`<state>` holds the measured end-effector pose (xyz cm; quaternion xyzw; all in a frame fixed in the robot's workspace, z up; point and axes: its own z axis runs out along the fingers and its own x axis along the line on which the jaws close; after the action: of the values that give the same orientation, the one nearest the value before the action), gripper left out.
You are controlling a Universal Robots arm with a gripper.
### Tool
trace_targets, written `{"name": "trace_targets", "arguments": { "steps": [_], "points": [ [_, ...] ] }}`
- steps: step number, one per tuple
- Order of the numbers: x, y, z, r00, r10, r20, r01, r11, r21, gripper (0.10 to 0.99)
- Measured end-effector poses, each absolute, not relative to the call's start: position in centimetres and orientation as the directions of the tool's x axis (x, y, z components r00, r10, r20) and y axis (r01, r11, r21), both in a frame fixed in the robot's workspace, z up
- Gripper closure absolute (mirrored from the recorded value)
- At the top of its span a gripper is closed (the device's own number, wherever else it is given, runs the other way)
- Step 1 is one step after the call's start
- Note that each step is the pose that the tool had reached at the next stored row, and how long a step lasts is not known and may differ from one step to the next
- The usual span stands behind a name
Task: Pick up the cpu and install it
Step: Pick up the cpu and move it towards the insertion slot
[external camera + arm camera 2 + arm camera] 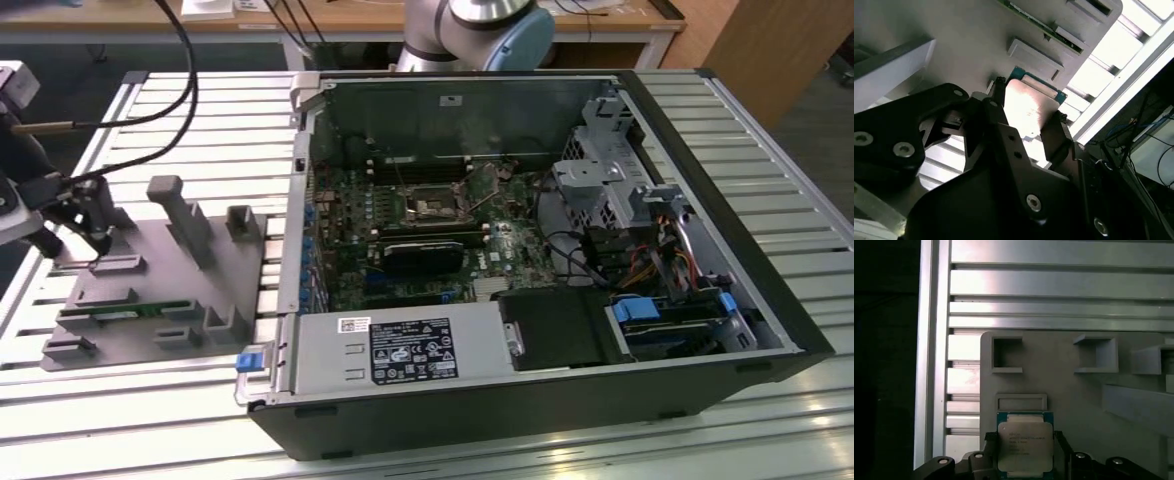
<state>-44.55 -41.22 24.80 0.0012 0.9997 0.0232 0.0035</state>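
Note:
The cpu [1025, 444], a flat square chip with a silvery metal top and a green rim, sits between my two black fingers in both wrist views. My gripper [1025, 440] is shut on the cpu [1030, 107], one finger against each of two opposite edges. It hangs just over the grey fixture tray [1064, 385]; I cannot tell whether the chip still touches the tray. In the exterior view my gripper [91, 238] is over the far corner of the tray [147, 290] at that view's left, well away from the open computer case [534, 250] and the motherboard's cpu socket [430, 208].
The tray carries raised grey posts [180, 215] and a green memory stick [127, 312]. A slatted aluminium table [747, 130] lies under everything. The arm's base [481, 30] stands behind the case. Black cables [174, 70] run to the gripper.

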Motion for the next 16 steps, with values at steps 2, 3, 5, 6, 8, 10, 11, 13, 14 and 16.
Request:
{"name": "trace_targets", "arguments": {
  "steps": [2,3,5,6,8,10,11,13,14,16],
  "points": [
    [-44.5,-41.2,25.7,-1.000,0.002,-0.007,0.002,0.999,0.046,0.553],
    [-44.5,-41.2,26.2,-1.000,0.003,-0.007,0.002,0.999,0.047,0.553],
    [-44.5,-41.2,27.1,-1.000,0.003,-0.007,0.002,0.999,0.047,0.553],
    [-44.5,-41.2,27.5,-1.000,0.002,-0.007,0.002,0.999,0.047,0.553],
    [-44.5,-41.2,28.5,-1.000,0.003,-0.007,0.002,0.999,0.047,0.553],
    [-44.5,-41.2,29.4,-1.000,0.003,-0.007,0.002,0.999,0.047,0.553],
    [-44.5,-41.2,29.8,-1.000,0.003,-0.007,0.002,0.999,0.047,0.553],
    [-44.5,-41.2,30.7,-1.000,0.002,-0.007,0.002,0.999,0.047,0.553],
    [-44.5,-41.2,31.2,-1.000,0.003,-0.007,0.002,0.999,0.047,0.553],
    [-44.5,-41.2,32.1,-1.000,0.002,-0.007,0.002,0.999,0.047,0.553]
  ]
}}
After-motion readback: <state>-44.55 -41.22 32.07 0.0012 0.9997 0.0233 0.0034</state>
